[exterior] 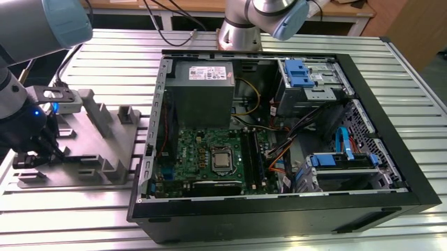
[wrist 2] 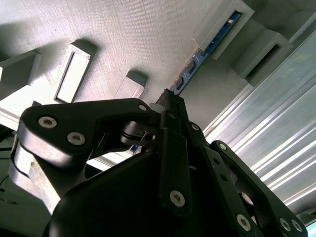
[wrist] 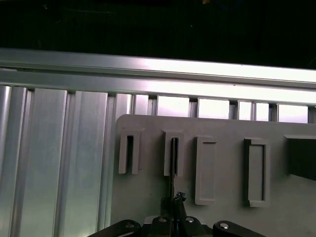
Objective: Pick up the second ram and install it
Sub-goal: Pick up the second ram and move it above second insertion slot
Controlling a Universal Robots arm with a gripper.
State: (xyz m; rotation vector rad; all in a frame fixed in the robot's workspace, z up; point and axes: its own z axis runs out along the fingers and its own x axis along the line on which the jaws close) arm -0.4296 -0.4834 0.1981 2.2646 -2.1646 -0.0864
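The gripper is hanging low over the grey tray at the exterior view's left, well apart from the open computer case; the tray is lying on the ribbed metal table, just beside the case.

In both wrist views the second ram is running straight in between the two black fingertips; the gripper is pinching its fingers tight on the stick's thin edge, so it is grasping the second ram. One end of the stick is sitting inside a raised block with a slot on the tray; a little bit of it is peeking out on the near side of the fingers too.

In the first wrist view the second ram is looking like a thin dark line, because it is standing on its edge; it is reaching from a narrow slot in the tray to the gripper. In the second wrist view the stick is looking long, flat and dark, with a bluish side and small dark chips in a row.

Inside the case the green motherboard is lying flat.
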